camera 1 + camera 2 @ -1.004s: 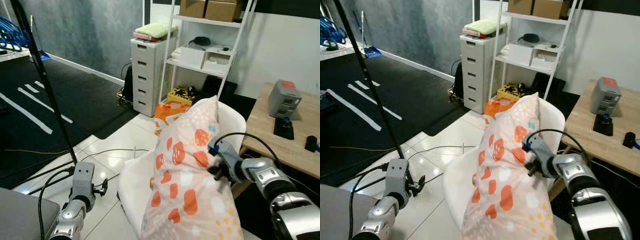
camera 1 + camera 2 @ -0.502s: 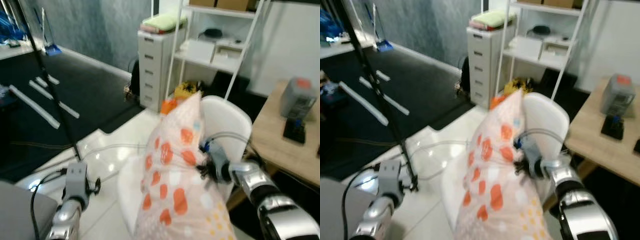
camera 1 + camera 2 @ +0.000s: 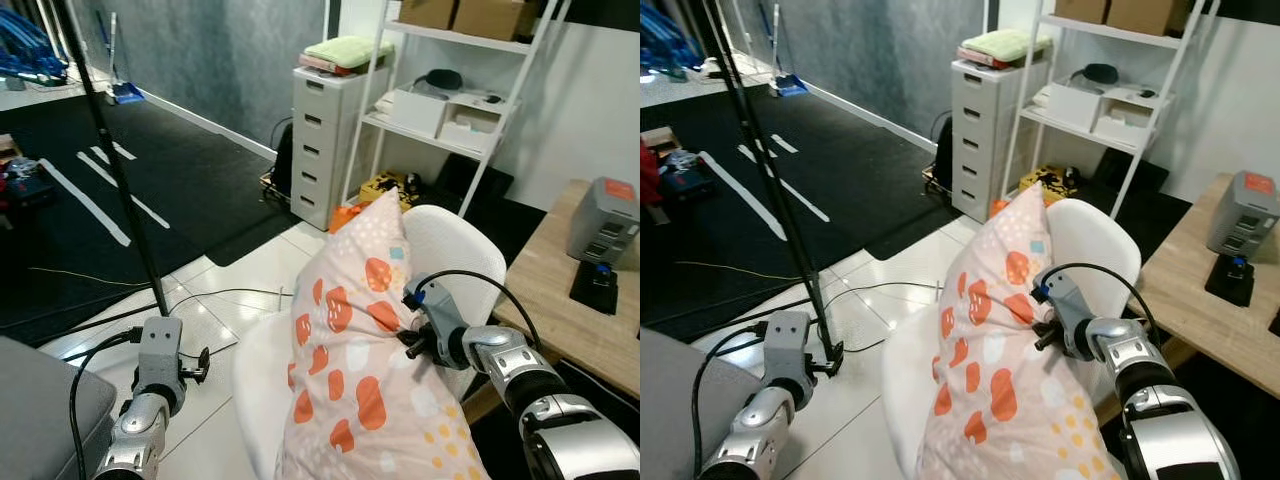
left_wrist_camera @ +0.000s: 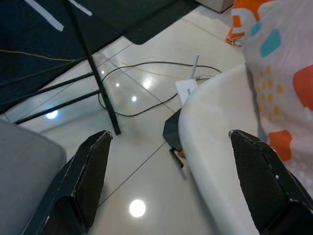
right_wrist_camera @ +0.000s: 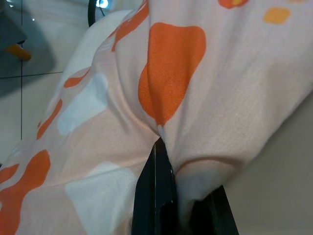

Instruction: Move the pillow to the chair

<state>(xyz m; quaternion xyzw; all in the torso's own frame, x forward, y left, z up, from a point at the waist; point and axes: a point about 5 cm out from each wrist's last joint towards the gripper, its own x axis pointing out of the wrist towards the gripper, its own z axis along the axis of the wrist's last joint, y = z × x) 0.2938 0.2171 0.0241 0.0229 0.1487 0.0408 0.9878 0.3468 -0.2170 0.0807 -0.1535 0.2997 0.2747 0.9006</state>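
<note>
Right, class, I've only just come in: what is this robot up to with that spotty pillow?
The robot's right gripper is pinching the fabric of the pink pillow with orange spots, its fingers shut on a fold of the cloth. The pillow is held up over the seat of the white chair, in front of its backrest. The left gripper hangs open and idle above the tiled floor, holding nothing. So the pillow is at the chair but not yet let go.
</note>
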